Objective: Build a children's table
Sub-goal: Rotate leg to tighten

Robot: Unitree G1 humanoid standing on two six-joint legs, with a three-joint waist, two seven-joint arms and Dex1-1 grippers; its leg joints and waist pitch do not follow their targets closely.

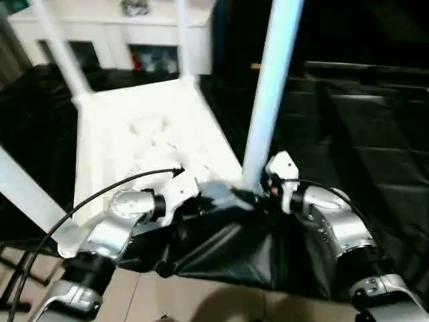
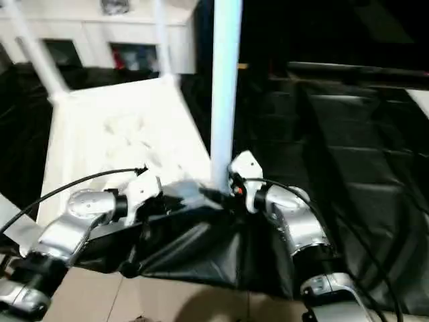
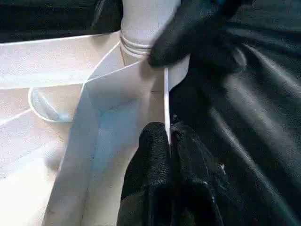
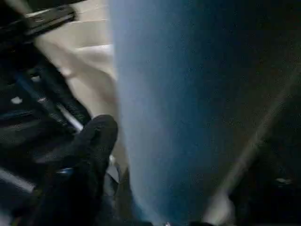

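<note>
The white tabletop (image 1: 134,121) lies upside down on black cloth, ribbed underside up. A long white leg (image 1: 271,87) stands upright in its near right corner socket. My left gripper (image 3: 168,134) is shut on the tabletop's thin rim wall right beside that socket. My right gripper (image 1: 258,191) sits around the foot of this leg, open; in the right wrist view one black finger (image 4: 94,146) stands beside the leg (image 4: 188,94) with a thin gap. Two more legs (image 1: 60,47) (image 1: 184,40) stand in the far corners, and another leg (image 1: 27,194) rises at the near left.
A white cabinet (image 1: 107,27) with open shelves stands behind the tabletop. Black cloth (image 1: 355,134) covers the work surface to the right and hangs over its near edge. Pale floor tiles (image 1: 201,302) lie below my forearms. A black cable (image 1: 80,201) loops over my left arm.
</note>
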